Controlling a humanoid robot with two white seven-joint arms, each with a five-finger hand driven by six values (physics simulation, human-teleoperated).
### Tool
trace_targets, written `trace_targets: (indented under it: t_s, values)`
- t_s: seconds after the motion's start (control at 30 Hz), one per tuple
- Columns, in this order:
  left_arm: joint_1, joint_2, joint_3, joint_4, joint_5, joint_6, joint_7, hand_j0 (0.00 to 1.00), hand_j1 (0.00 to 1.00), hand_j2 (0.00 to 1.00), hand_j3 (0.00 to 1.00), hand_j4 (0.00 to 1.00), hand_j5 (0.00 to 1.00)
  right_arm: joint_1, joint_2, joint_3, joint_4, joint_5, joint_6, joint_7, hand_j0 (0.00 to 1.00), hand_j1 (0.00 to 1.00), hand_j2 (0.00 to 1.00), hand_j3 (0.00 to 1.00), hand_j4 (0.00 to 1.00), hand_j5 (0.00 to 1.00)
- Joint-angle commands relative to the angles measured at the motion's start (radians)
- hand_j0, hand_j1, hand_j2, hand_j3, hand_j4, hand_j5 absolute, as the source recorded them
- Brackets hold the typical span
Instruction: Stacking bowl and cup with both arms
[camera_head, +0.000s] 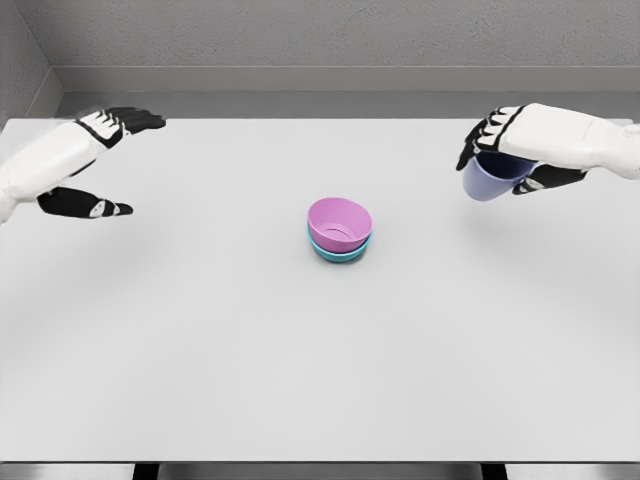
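Observation:
A pink bowl (339, 223) sits nested in a teal bowl (340, 252) at the middle of the white table (300, 370). My right hand (510, 150) hovers above the table's far right, its fingers shut on a lavender-blue cup (491, 177) that hangs tilted below the palm, well to the right of the bowls. At the far left my left hand (100, 165) is held over the table, fingers spread, thumb low, holding nothing.
A grey wall runs behind the table's far edge. The table's front edge shows near the bottom of the head view, with dark legs below it.

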Motion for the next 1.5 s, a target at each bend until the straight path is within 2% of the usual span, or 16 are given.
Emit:
trace_targets:
  t_s: [0.0,0.03,0.07,0.4,0.47,0.57,1.1,1.47]
  values:
    - [0.008,-0.126,0.086,0.017,-0.054,0.002,0.002,1.0,1.0,1.0,1.0,1.0,1.0,0.0,0.007,-0.002,-0.01,-0.007,0.002,0.0,0.66,0.66,0.66,0.66,0.66,0.66]
    - [0.023,-0.157,0.103,0.009,-0.091,0.002,0.0,1.0,1.0,1.0,1.0,1.0,1.0,-0.005,0.007,0.0,-0.02,-0.007,0.002,-0.002,0.66,0.66,0.66,0.66,0.66,0.66]
    - [0.026,-0.171,0.112,0.011,-0.094,0.002,-0.003,1.0,1.0,1.0,1.0,1.0,1.0,-0.006,0.007,-0.002,-0.022,-0.007,0.002,-0.002,0.66,0.66,0.66,0.66,0.66,0.66]
    - [0.038,-0.186,0.146,0.02,-0.097,0.002,-0.02,1.0,1.0,1.0,1.0,1.0,1.0,-0.012,0.042,0.0,-0.031,-0.004,0.002,0.0,0.66,0.66,0.66,0.66,0.66,0.66]
    - [0.041,-0.186,0.148,0.037,-0.099,0.002,-0.02,1.0,1.0,1.0,1.0,1.0,1.0,-0.015,0.043,0.0,-0.057,-0.004,0.002,-0.002,0.66,0.66,0.66,0.66,0.66,0.66]
    - [0.041,-0.186,0.16,0.055,-0.099,0.002,-0.02,1.0,1.0,1.0,1.0,1.0,1.0,-0.02,0.057,0.0,-0.057,-0.004,0.002,-0.002,0.66,0.66,0.66,0.66,0.66,0.66]
    - [0.041,-0.194,0.165,0.08,-0.097,0.002,-0.02,1.0,1.0,1.0,1.0,1.0,1.0,-0.031,0.125,0.0,-0.106,0.019,0.002,0.0,0.66,0.66,0.66,0.66,0.66,0.66]
    - [0.04,-0.205,0.177,0.092,-0.097,0.002,-0.02,1.0,1.0,1.0,1.0,1.0,1.0,-0.029,0.134,0.0,-0.152,0.028,0.002,0.0,0.68,0.68,0.68,0.68,0.68,0.68]
